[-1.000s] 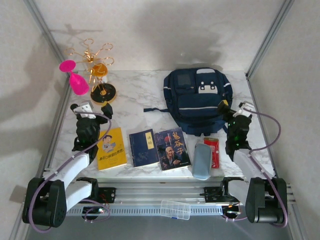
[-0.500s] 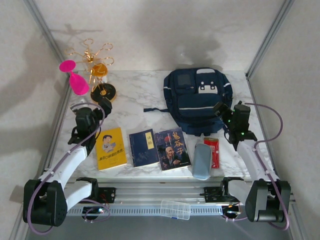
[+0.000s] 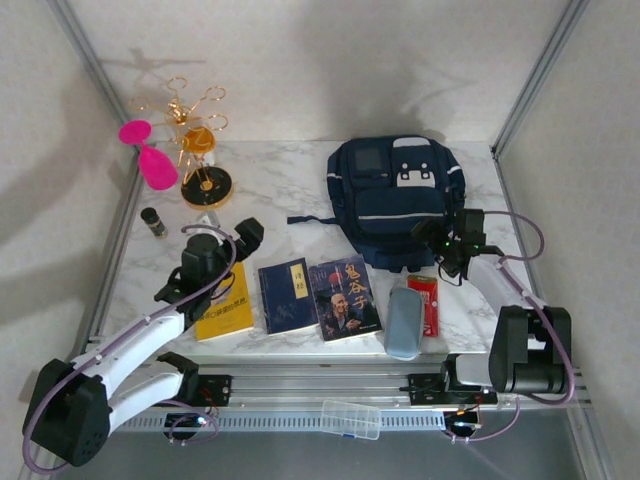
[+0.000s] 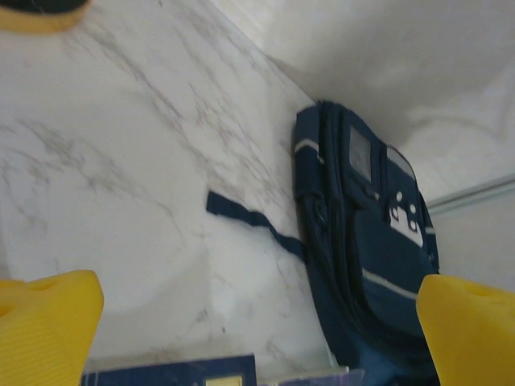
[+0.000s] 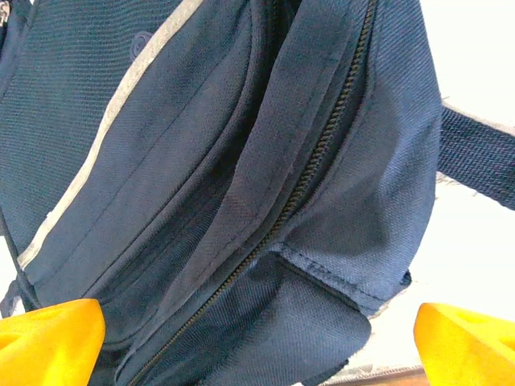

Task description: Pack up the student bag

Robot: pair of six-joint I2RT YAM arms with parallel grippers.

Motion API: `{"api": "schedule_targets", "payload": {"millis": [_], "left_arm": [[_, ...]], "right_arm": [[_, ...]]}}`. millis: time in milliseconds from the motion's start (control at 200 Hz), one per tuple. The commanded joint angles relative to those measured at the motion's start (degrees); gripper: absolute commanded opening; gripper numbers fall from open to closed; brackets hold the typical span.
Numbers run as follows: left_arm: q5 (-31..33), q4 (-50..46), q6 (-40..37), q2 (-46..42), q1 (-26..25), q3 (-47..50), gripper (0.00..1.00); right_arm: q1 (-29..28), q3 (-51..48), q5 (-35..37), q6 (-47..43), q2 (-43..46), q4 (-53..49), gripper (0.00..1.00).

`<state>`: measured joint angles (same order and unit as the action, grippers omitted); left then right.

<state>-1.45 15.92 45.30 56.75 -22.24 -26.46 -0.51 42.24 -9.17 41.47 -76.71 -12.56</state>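
The marble table (image 3: 280,190) carries everything, and the student bag (image 3: 395,200) lies flat at its far right, front face up with the white buckle patch toward the back wall and one dark strap (image 4: 241,217) trailing off its left side onto the bare stone. Both arms have swung toward it in the last second. The right gripper (image 3: 432,238), which a moment ago hung off the bag's right flank, now points in at the bag's near right corner, jaws spread wide and empty, and its wrist camera looks closely at a closed zipper (image 5: 306,185) running along a seam. The left gripper (image 3: 248,235) has left the table's left edge and now sits above the far end of the yellow book (image 3: 222,300), aimed at the bag, equally wide open with nothing in it. That points to opening the bag as the step in hand, with the right arm nearest the zipper and the left coming to steady the fabric. Nothing is packed yet: the yellow book, the dark blue book (image 3: 288,295), the portrait-cover book (image 3: 345,297), the grey-blue case (image 3: 404,322) and the red packet (image 3: 425,303) lie in a row along the near edge. The left arm's move has uncovered a small dark bottle (image 3: 153,222) near the left rail.
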Motion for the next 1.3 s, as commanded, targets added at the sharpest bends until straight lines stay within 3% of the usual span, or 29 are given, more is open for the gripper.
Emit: {"api": "schedule_targets", "payload": {"millis": [0,205,360,461,661,1021,1186,1292], "left_arm": [[3.1,3.31,0.84,-0.56,-3.13,-0.15,0.99],[3.91,4.51,1.21,1.96,-6.37,-2.01,0.99],[3.35,5.15,1.76,4.69,-7.37,-3.5,0.99],[3.13,5.0,1.09,5.49,-7.82,-4.58,0.99],[3.53,-0.09,-1.07,5.0,-7.78,-8.7,0.99],[3.64,-16.47,-4.8,7.13,-5.31,-21.62,0.99],[1.0,-16.38,-3.14,8.36,-3.91,-21.79,0.99],[-0.69,-16.98,-2.85,8.75,-3.51,-21.88,0.99]], "right_arm": [[0.16,2.6,-1.09,1.17,-2.14,3.05,0.97],[0.08,4.01,-4.77,0.73,-8.73,7.25,0.81],[-1.87,5.4,-6.21,0.33,-10.99,10.35,0.54],[-3.31,5.43,-7.77,2.06,-11.31,13.34,0.3],[-9.01,9.01,-8.54,6.56,-11.06,16.23,0.09],[-28.96,21.21,-0.63,17.15,-19.0,25.68,0.07],[-34.08,26.87,-1.07,17.53,-25.77,26.93,0.17],[-34.65,26.57,-1.33,14.24,-23.84,25.39,0.39]]}}
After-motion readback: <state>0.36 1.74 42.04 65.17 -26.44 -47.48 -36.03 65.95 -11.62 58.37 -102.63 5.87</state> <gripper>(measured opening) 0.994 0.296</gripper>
